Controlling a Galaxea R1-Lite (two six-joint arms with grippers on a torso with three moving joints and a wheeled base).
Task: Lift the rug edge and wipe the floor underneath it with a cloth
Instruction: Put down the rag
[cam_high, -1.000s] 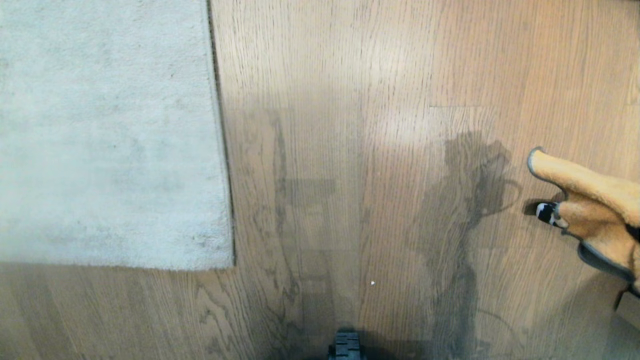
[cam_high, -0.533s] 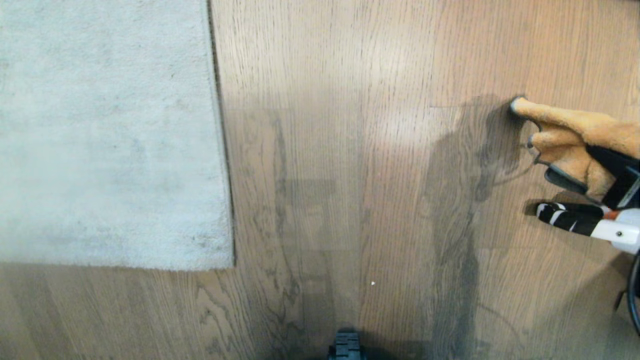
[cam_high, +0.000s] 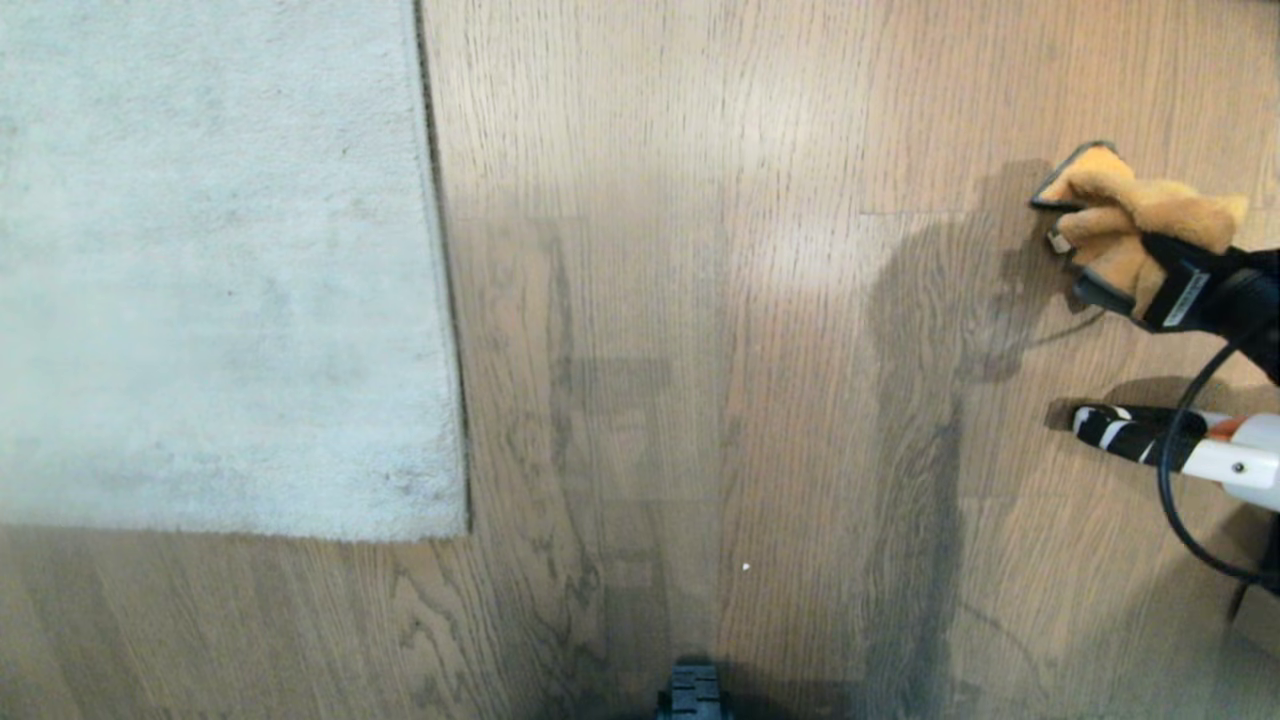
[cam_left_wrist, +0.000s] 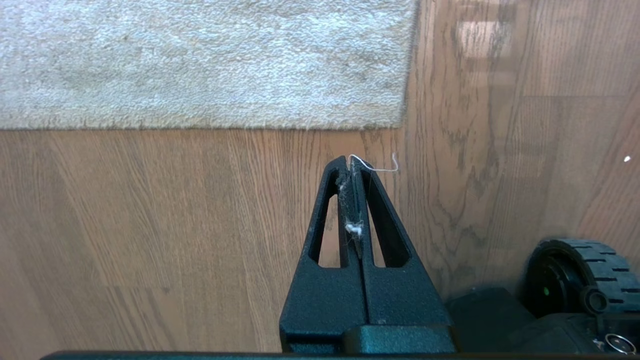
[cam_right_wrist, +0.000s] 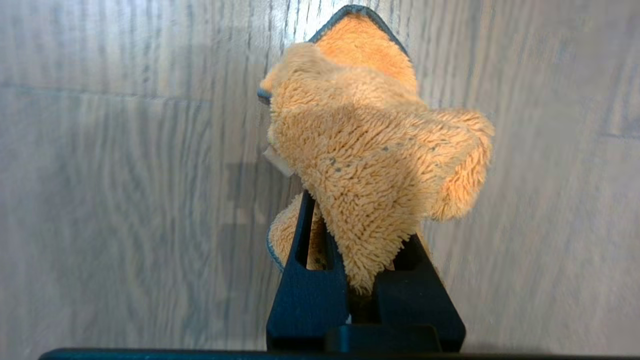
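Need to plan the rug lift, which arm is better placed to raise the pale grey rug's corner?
Left. The left gripper is shut and free, just short of the rug corner; the right gripper grips the fuzzy orange cloth, far off over the wood floor.

Lighting is soft and fairly even, with a pale glare patch on the floor (cam_high: 800, 270) mid-frame in the head view. Long grey shadows run across the boards below it (one trails off the cloth (cam_high: 1120, 215) at the right). The rug (cam_high: 220, 270) looks washed out and slightly hazy. Right wrist view has a cooler cast, floor streaked with motion blur, cloth fibres sharp.
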